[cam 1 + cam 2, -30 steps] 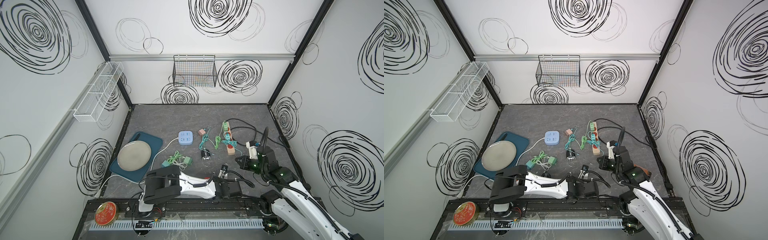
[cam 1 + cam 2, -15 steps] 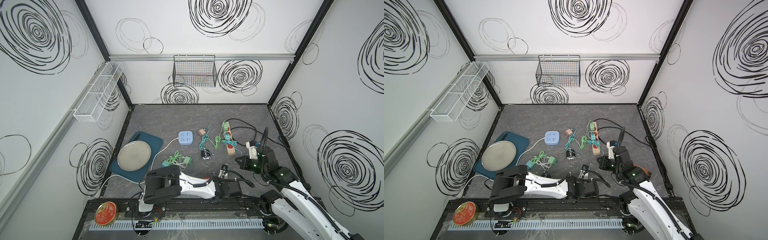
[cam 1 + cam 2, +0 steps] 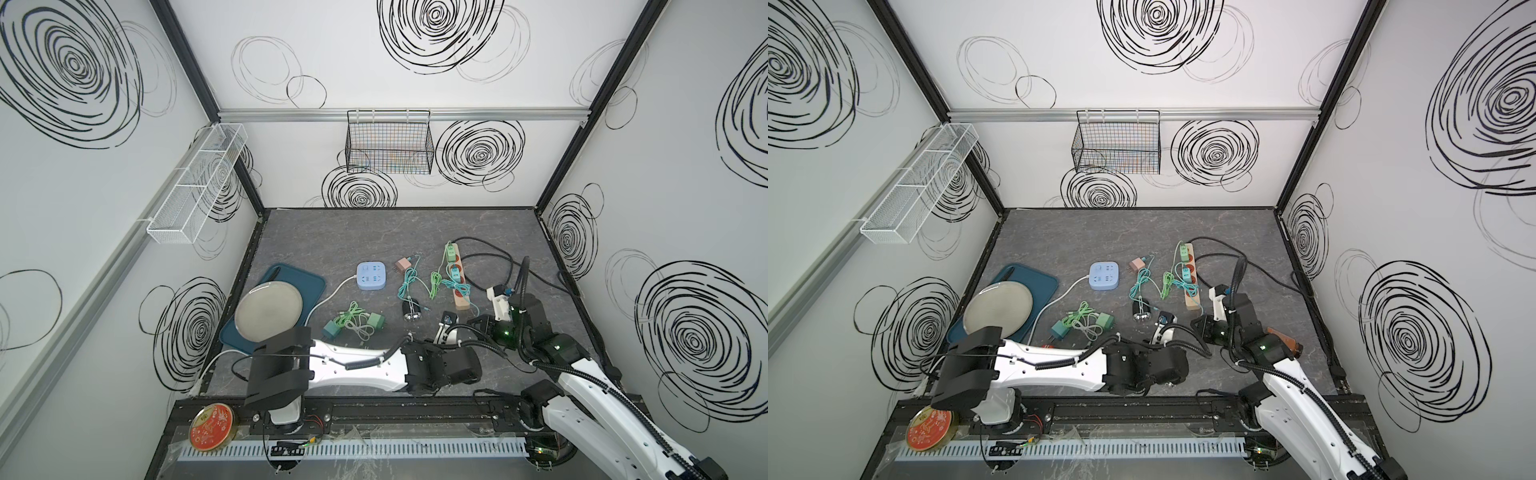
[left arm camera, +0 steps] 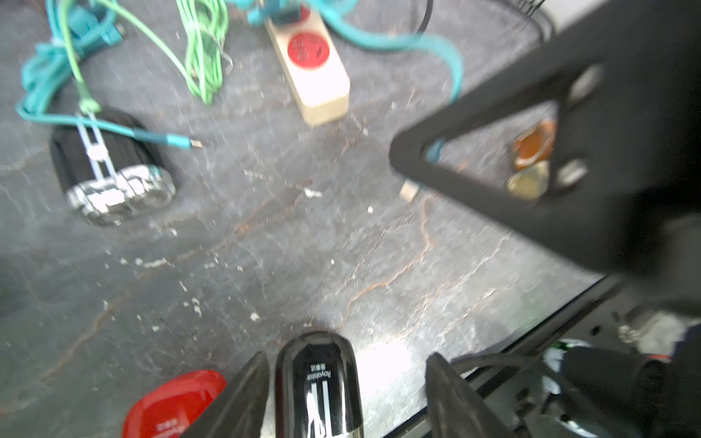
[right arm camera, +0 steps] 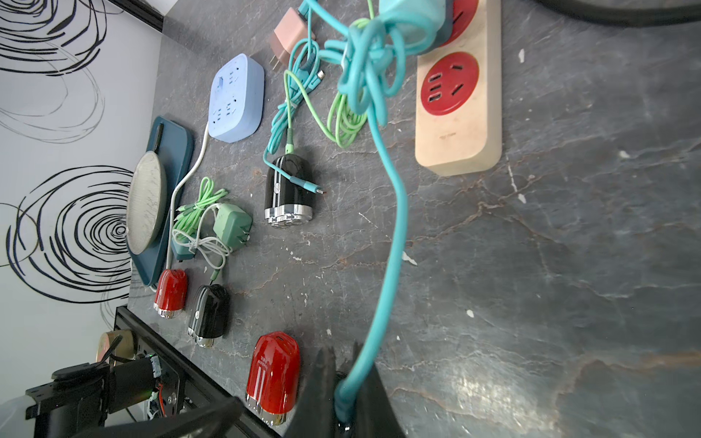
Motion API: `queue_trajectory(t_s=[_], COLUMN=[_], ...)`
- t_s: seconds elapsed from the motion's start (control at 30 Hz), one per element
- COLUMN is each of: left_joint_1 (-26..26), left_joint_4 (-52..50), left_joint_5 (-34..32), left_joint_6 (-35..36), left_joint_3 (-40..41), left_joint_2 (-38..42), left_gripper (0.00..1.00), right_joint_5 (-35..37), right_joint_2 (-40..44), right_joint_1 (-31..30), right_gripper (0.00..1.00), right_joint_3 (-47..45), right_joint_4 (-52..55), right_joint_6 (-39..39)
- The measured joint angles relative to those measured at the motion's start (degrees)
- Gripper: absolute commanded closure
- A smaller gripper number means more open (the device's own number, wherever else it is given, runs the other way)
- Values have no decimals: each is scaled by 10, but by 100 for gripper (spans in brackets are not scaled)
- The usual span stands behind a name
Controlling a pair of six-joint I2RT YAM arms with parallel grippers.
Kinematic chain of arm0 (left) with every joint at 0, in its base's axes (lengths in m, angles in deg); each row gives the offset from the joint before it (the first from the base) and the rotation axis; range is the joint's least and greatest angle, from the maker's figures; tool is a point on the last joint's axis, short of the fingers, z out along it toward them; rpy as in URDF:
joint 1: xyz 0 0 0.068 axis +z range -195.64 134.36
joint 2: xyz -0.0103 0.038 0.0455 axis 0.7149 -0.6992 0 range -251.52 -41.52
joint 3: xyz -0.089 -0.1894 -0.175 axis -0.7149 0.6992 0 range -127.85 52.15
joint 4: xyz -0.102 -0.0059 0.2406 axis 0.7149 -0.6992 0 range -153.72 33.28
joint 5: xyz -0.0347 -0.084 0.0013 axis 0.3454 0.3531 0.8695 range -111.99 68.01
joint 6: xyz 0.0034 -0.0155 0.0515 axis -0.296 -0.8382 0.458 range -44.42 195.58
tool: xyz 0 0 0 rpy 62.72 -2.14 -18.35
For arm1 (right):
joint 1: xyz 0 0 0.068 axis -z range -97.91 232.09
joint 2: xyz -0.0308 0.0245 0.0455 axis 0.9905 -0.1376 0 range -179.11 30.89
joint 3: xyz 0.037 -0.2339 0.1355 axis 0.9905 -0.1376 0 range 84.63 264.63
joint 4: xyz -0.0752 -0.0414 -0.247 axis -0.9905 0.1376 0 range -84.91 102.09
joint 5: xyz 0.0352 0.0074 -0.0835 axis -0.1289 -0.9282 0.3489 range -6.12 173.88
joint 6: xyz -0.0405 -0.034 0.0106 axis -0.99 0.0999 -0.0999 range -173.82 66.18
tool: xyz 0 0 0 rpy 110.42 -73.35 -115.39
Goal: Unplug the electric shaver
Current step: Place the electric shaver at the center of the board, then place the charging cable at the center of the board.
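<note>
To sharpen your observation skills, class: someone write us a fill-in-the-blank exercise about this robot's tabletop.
The right gripper pinches a ____ cable. The power strip has ____ sockets. The left gripper straddles a ____ shaver. The square socket cube is light ____.
Missing: teal; red; black; blue.

Left arm (image 3: 353,368): white shells were set between black joint housings, and small dark screws were dotted along them.
Right arm (image 3: 598,395): the same white shells and black joints were seen; green lights (image 3: 505,332) were lit on two joints.
Hoses (image 3: 521,286): black ribbed tubing was run along both arms.
Left pincer (image 4: 347,373): black, tapering fingers (image 4: 242,398) were fitted.
Right pincer (image 5: 343,354): it was finished in black, with triangular cut-outs.
Wrist mounts (image 3: 498,301): white brackets were bolted on at the wrists.
</note>
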Motion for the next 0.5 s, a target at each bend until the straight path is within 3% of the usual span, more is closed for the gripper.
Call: queue_trajectory(t_s=[0.23,0.5], left_joint_1=[63,127], left_joint_4=[58,120], left_joint_5=[22,59], left_joint_6=[64,103], left_joint_3=[91,191], left_joint_2=[70,162], left_gripper=[31,31], right_joint_5=[-17,32], right_joint_2=[-56,-81], right_joint_1=[0,0], right_gripper=[59,57], right_joint_3=[-7,50], right_joint_4=[-10,2], right_joint_6=[1,-15])
